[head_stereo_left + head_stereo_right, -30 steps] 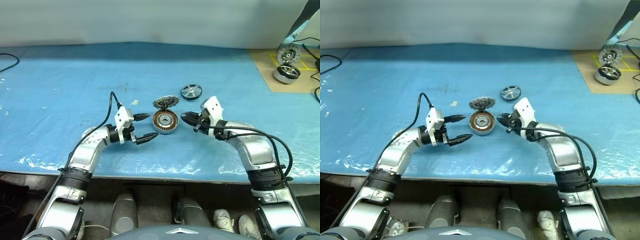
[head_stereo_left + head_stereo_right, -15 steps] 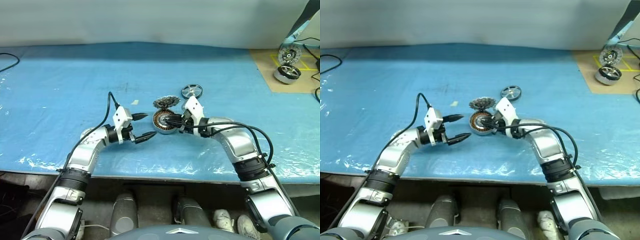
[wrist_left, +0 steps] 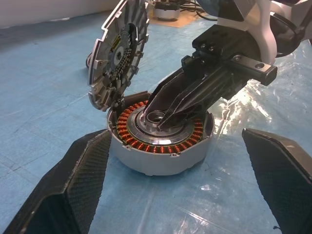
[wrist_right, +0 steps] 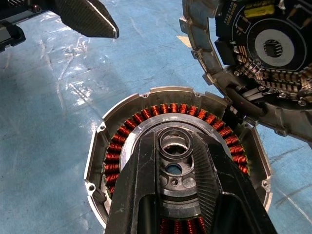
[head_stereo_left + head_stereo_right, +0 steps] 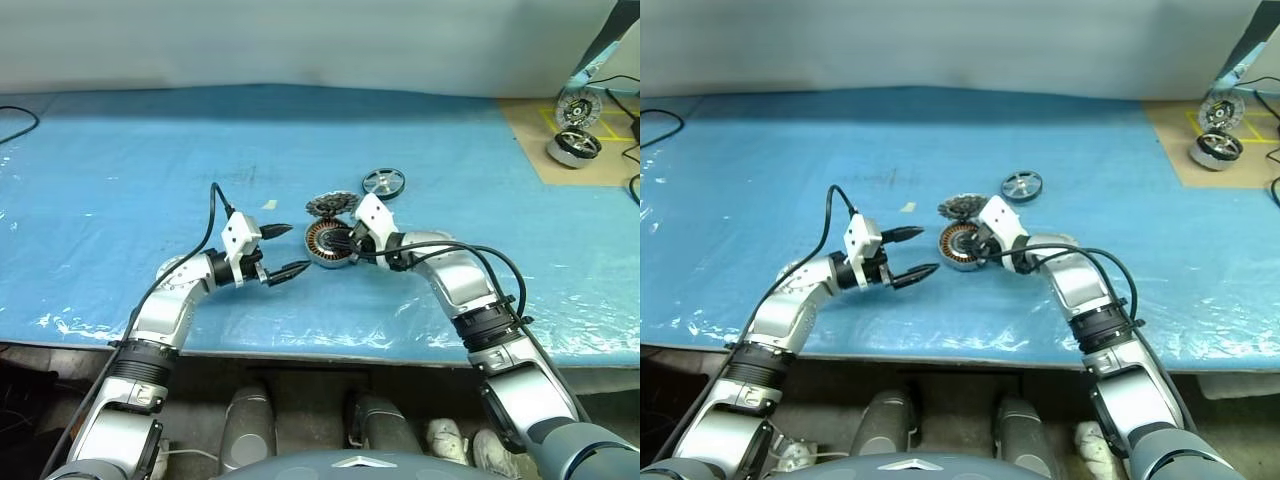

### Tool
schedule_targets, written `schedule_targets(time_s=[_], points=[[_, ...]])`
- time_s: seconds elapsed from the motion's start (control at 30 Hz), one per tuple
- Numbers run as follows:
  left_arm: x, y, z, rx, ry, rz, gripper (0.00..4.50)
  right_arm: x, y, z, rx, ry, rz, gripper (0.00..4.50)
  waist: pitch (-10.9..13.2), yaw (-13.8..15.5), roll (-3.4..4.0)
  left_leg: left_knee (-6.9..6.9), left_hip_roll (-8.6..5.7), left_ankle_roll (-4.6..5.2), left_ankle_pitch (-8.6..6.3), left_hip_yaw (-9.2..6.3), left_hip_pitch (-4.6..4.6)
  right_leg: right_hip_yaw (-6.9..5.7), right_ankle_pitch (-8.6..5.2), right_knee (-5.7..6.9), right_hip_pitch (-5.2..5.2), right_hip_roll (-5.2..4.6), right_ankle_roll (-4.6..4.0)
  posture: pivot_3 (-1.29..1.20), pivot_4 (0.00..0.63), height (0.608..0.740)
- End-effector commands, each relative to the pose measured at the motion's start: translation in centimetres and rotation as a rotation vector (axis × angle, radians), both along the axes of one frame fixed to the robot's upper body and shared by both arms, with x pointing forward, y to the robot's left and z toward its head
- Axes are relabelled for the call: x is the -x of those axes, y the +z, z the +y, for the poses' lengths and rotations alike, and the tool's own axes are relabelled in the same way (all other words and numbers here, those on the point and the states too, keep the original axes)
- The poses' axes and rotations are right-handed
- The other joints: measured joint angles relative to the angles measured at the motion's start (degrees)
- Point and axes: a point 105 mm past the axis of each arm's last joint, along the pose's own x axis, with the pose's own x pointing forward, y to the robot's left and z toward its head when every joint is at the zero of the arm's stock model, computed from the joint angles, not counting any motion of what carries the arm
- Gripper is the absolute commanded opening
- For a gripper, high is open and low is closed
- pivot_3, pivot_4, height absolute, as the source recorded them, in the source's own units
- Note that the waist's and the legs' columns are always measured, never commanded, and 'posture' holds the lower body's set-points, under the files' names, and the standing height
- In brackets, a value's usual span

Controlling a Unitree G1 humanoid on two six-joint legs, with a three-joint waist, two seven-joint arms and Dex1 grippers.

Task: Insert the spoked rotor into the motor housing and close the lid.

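The motor housing [image 5: 322, 256], a silver cup with copper windings, sits mid-table on the blue sheet. The finned lid [image 5: 333, 204] stands tilted on edge against its far side. The black spoked rotor [image 5: 383, 182] lies flat behind and to the right. My right gripper [image 5: 336, 243] reaches in from the right. Its fingers [image 4: 139, 185] are nearly together over the windings, with the tips at the housing's central hub [image 4: 174, 142]. My left gripper [image 5: 295, 249] hangs open just left of the housing, holding nothing. Its fingers [image 3: 80, 180] stand wide and point towards the housing [image 3: 161, 158].
A brown cardboard sheet [image 5: 525, 130] at the back right carries a silver motor [image 5: 573, 148] and a spoked wheel [image 5: 578, 108]. A small white scrap [image 5: 268, 205] lies left of the lid. A black cable [image 5: 15, 125] curls at the far left edge.
My right gripper has swung left and slightly down, from beside the housing to over its hub. The left gripper has stayed in place, open.
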Motion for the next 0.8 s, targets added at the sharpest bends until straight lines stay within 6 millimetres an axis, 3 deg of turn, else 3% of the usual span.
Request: schedule_targets(time_s=[0.03,0.23,0.37,0.8], points=[[0.1,0.9,0.2,0.0,0.001,-0.038,4.5,-0.1,0.5,0.4,0.009,0.02,-0.027,0.58,0.0,-0.01,0.0,0.0,0.0,0.0,0.0,0.0,0.0,0.0,0.0,0.0,0.0,0.0,0.0,0.0,0.15,0.74],[0.2,0.9,0.1,0.0,0.001,-0.036,4.5,-0.1,0.2,0.0,0.021,0.016,-0.024,0.58,0.0,-0.01,0.0,0.01,0.0,0.0,0.0,0.0,0.01,0.0,0.0,0.01,0.0,0.0,0.0,0.0,0.15,0.74],[0.2,0.8,0.0,0.0,0.001,-0.035,4.5,-0.4,1.4,-0.1,-0.015,0.006,-0.031,0.58,0.0,-0.01,0.0,0.0,0.0,0.0,0.0,0.0,0.01,0.0,0.0,0.01,0.0,0.0,0.0,0.0,0.15,0.74],[0.2,0.9,-0.2,-0.002,-0.004,-0.036,4.5,0.1,-0.2,-0.5,0.052,0.019,-0.019,0.58,0.0,0.01,0.0,0.02,0.0,0.0,0.0,0.0,0.01,0.0,0.0,0.03,0.0,0.0,0.0,0.0,0.15,0.74]])
